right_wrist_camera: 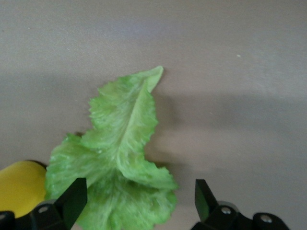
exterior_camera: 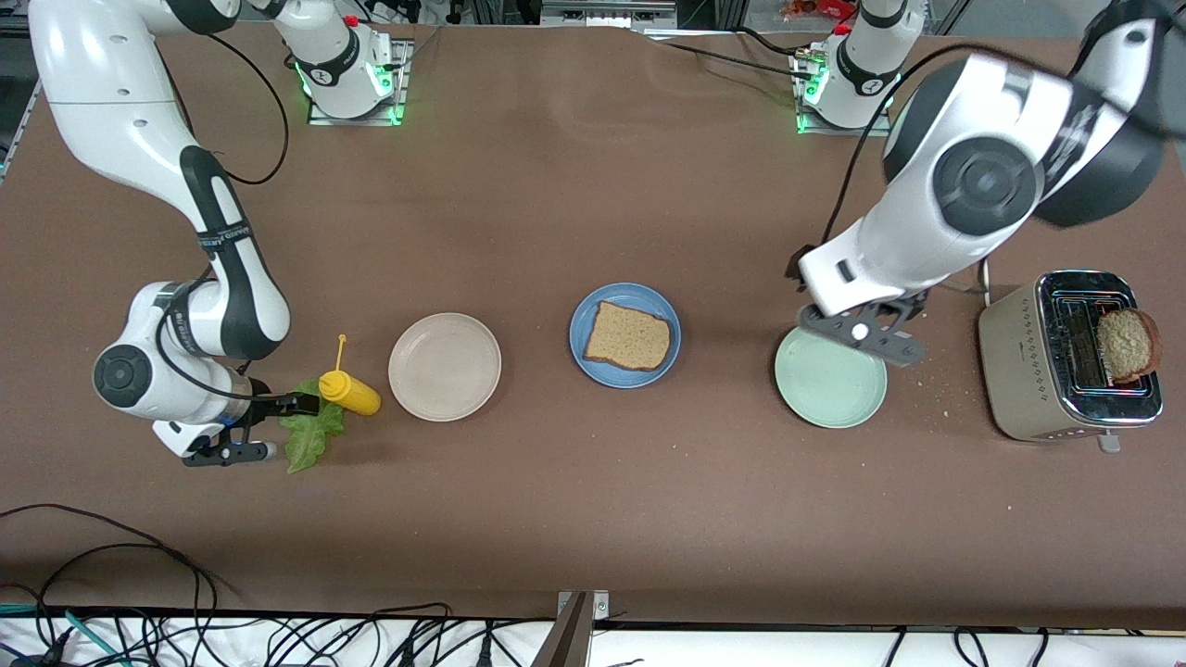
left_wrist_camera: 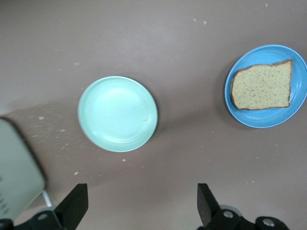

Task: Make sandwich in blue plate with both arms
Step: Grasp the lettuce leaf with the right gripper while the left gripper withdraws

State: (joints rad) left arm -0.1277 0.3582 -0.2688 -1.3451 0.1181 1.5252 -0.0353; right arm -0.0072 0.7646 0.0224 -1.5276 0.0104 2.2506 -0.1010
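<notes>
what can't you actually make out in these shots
- Front view: part of the pale green plate is covered by the left hand over it.
- Front view: the toaster slot hides the lower part of the bread slice.
- Right wrist view: the lettuce leaf and yellow bottle run off the edge.
- Left wrist view: the toaster is cut off.

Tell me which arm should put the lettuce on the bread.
Right. Its gripper hangs open over the lettuce beside the mustard bottle. The left gripper is over the green plate, with no lettuce near it.
</notes>
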